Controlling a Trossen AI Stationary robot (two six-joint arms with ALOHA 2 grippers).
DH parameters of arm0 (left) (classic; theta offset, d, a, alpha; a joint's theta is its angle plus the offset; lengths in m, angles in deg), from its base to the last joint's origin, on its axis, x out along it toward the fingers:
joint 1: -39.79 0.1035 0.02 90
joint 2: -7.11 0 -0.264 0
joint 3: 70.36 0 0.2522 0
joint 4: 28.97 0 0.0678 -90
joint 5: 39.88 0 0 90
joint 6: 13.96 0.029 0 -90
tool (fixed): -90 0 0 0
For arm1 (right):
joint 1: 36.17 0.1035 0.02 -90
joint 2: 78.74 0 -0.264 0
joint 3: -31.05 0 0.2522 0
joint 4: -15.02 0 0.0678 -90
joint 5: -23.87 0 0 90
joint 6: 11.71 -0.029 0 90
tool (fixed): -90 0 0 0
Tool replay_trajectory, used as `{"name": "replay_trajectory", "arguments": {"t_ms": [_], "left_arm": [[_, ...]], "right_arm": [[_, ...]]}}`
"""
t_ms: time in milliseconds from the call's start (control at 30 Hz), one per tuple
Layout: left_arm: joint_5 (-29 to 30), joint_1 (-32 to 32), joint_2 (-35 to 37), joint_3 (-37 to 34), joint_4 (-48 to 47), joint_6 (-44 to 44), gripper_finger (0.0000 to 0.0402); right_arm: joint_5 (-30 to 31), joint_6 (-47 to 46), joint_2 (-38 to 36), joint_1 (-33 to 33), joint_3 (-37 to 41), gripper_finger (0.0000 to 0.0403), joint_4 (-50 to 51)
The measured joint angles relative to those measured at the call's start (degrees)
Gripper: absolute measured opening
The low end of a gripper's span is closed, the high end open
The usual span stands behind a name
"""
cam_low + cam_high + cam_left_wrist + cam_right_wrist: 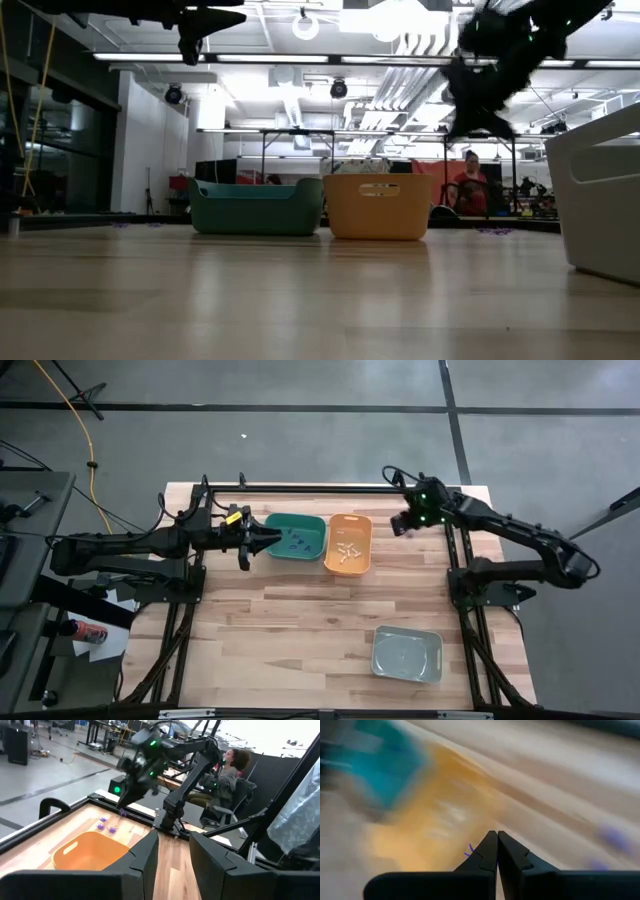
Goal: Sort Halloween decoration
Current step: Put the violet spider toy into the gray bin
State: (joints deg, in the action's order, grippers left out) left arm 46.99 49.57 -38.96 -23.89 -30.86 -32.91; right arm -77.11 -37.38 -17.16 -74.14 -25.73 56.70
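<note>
My right gripper (497,834) is shut on a small purple trinket and hangs in the air off the orange bin's (349,543) right side, as the high view (399,527) shows. Whitish trinkets (347,550) lie in the orange bin and dark ones (297,540) in the green bin (295,537). A few loose purple trinkets (106,824) rest on the table beyond the orange bin. My left gripper (262,538) is open and empty, held high by the green bin's left rim, pointing right. My right gripper pinches a purple trinket at its fingertips; a purple bit (469,851) sticks out beside the shut fingers. In the left wrist view the trinket (122,812) hangs just below the tips, lifted clear of the table. The fingers point down at a slant.
A grey bin (407,655) stands near the table's near right corner, with bare wood between it and the other two bins. Black frame rails (300,488) run along the far edge. A person (230,770) sits beyond the table's right side.
</note>
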Motion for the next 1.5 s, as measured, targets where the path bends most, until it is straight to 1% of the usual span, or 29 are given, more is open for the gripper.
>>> {"name": "replay_trajectory", "arguments": {"t_ms": [67, 133, 333, 400, 467, 600, 733, 867, 1067, 1133, 1167, 1200, 1300, 1367, 1500], "left_arm": [[0.0, 0.0, 0.0, 0.0, 0.1, 1.6, 0.0099], [0.2, 0.0, -0.1, 0.0, 0.9, 3.0, 0.0099], [2.4, 0.0, -1.6, 0.3, 5.1, 3.7, 0.0099], [2.4, 0.0, -2.6, 1.2, 5.8, 3.6, 0.0099], [2.3, 0.0, -3.6, 1.9, 5.7, 4.1, 0.0099], [2.3, 0.0, -5.0, 3.2, 5.6, 5.6, 0.0099], [2.3, 0.0, -5.2, 3.5, 5.7, 5.6, 0.0099], [2.3, 0.0, -5.2, 3.5, 5.6, 5.6, 0.0099], [2.3, 0.0, -5.2, 3.5, 5.6, 5.6, 0.0099], [2.3, 0.0, -5.2, 3.5, 5.6, 5.4, 0.0099], [2.3, 0.0, -5.2, 3.5, 5.6, 4.4, 0.0099], [2.3, 0.0, -5.2, 3.5, 5.6, 3.1, 0.0099], [2.3, 0.0, -5.2, 3.5, 5.6, -0.5, 0.0099], [2.3, 0.0, -5.2, 3.5, 5.6, -1.3, 0.0099], [2.3, 0.0, -5.2, 3.5, 5.6, -1.4, 0.0099]], "right_arm": [[-2.8, 0.0, -0.1, 3.7, -0.1, 0.0, -10.2], [-4.3, 0.1, 0.7, 7.7, -0.1, 0.0, -21.1], [-4.2, 4.5, 7.4, 18.8, -0.1, 0.0, -54.6], [-4.2, 6.4, 9.7, 21.3, -0.4, 0.0, -62.5], [-4.1, 8.2, 11.4, 23.2, -1.9, 0.0, -65.9], [-4.1, 12.3, 13.6, 25.5, -5.8, 0.0, -63.6], [-4.0, 14.1, 15.0, 26.0, -8.6, 0.0, -59.8], [-4.0, 14.0, 15.3, 26.0, -9.4, 0.0, -57.3], [-4.0, 13.7, 15.3, 26.0, -9.4, 0.0, -57.3], [-4.4, 11.1, 15.3, 26.0, -9.4, 0.0, -56.9], [-5.8, 8.2, 15.3, 25.9, -9.4, 0.0, -56.5], [-8.1, 4.5, 15.3, 25.9, -9.4, 0.0, -55.5], [-18.1, -6.6, 15.3, 27.9, -9.4, 0.0, -49.2], [-22.1, -11.1, 15.3, 31.6, -9.5, 0.0, -41.8], [-21.9, -15.8, 15.3, 42.8, -9.5, 0.0, -27.1]]}}
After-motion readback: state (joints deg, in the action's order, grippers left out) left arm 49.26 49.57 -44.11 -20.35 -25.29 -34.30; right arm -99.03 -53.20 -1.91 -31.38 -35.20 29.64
